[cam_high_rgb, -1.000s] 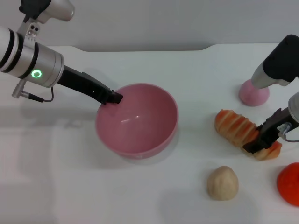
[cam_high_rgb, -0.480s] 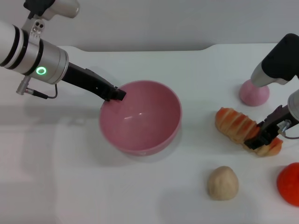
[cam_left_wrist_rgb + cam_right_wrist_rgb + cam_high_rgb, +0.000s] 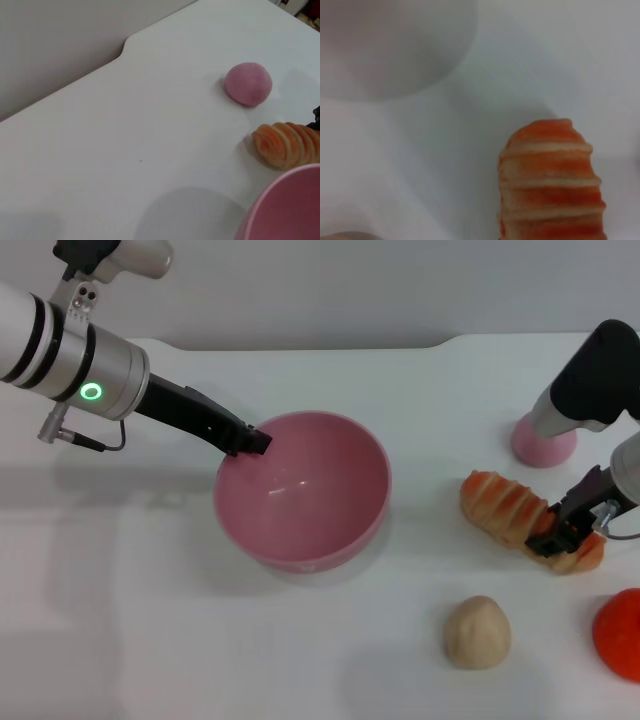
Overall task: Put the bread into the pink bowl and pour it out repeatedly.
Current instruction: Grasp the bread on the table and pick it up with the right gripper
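Bread (image 3: pixel 522 518) is seen lying on the white counter (image 3: pixel 150 640) at the robot's right, well apart from the pink bowl (image 3: pixel 303 490), with its orange-and-cream ridges facing up. Nearest the robot, a round tan bun (image 3: pixel 477 632) is set on the counter, and part of an orange-red object (image 3: pixel 620 632) is cut off by the right edge of the head view. Just beyond the bun, the far-right end of the loaf is reached by the right claw (image 3: pixel 565 532), whose dark fingers are closing around it. The pink bowl is held upright above the middle of the counter, and nothing is seen inside it. Its rim on the robot's left is pinched by the left claw (image 3: pixel 252 441), which is closed on the wall. Farther back on the right, a small pink dome (image 3: pixel 544 440) is seen resting on the counter.
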{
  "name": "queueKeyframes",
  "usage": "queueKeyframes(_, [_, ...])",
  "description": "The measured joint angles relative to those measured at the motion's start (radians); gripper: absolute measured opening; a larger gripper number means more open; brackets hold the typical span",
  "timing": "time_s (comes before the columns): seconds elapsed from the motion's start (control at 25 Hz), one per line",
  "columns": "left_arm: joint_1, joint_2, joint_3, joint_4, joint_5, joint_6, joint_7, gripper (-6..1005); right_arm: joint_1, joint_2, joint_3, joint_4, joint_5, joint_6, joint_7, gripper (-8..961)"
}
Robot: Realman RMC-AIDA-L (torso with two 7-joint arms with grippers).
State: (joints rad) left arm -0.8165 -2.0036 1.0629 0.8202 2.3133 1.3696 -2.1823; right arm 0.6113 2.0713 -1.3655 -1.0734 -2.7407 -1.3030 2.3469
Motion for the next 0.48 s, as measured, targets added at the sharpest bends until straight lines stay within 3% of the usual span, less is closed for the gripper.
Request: queueKeyframes(0.48, [-0.003,0.0,0.0,0.0,0.0,-0.003,-0.001,47,-0.001,0.0,0.001,-0.007,-0.02,0.007,-0.002,411])
